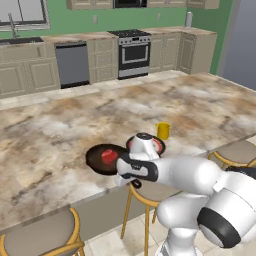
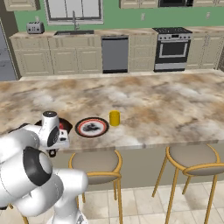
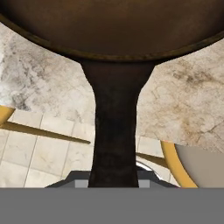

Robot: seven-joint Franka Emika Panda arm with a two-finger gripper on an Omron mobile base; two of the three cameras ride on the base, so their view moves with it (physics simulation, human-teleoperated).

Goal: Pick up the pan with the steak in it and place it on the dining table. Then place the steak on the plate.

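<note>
1. A round, dark brown-black frying pan (image 1: 102, 159) with shallow sides sits at the near edge of the beige-brown marbled stone dining table (image 1: 60, 125), holding a small chunk of raw red steak (image 1: 107, 157).
2. The white arm reaches low over the table edge; its jaws (image 1: 131, 181) are pinched on the pan's long straight black handle (image 3: 114, 131).
3. The handle points off the table, toward the robot.
4. A red-rimmed plate (image 2: 92, 127) lies just beside the pan.

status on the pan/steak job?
Done: pan is over the dining table near its front edge, steak inside. In hand: the claw is shut on the pan handle; whether the pan rests down I can't tell. Left: release, move steak to plate.
</note>
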